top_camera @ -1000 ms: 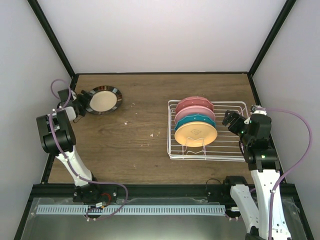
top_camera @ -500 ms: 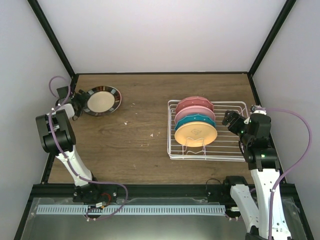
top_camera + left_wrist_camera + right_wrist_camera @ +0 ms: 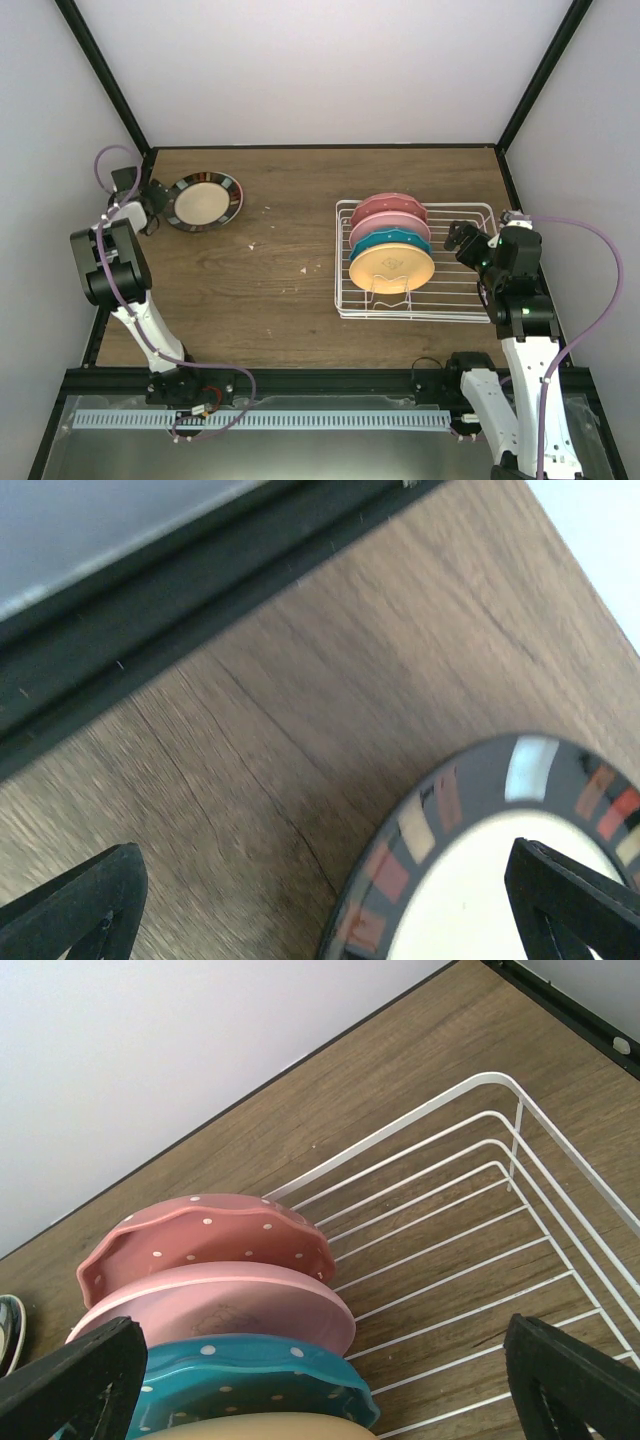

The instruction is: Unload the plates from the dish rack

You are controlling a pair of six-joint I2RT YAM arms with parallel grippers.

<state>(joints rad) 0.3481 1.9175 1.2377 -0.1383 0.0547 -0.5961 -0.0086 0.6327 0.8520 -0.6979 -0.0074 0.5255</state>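
Observation:
The dark-rimmed plate (image 3: 204,201) with a cream centre lies flat on the table at the far left; its rim shows in the left wrist view (image 3: 440,820). My left gripper (image 3: 150,203) is open at the plate's left edge, not gripping it (image 3: 320,930). The white wire dish rack (image 3: 415,316) holds a dotted pink plate (image 3: 390,206), a plain pink plate (image 3: 388,228), a teal dotted plate (image 3: 390,244) and an orange-tan plate (image 3: 392,267). My right gripper (image 3: 462,240) is open and empty over the rack's right side (image 3: 320,1400).
The black frame rail (image 3: 150,570) runs close behind the left gripper along the table's left edge. The rack's right half (image 3: 490,1078) is bare wire. White walls enclose the table on three sides. Small crumbs (image 3: 303,269) lie mid-table.
My left gripper has drawn back to the left, still at the edge of the dark-rimmed plate, which lies flat on the table. The right arm has not moved.

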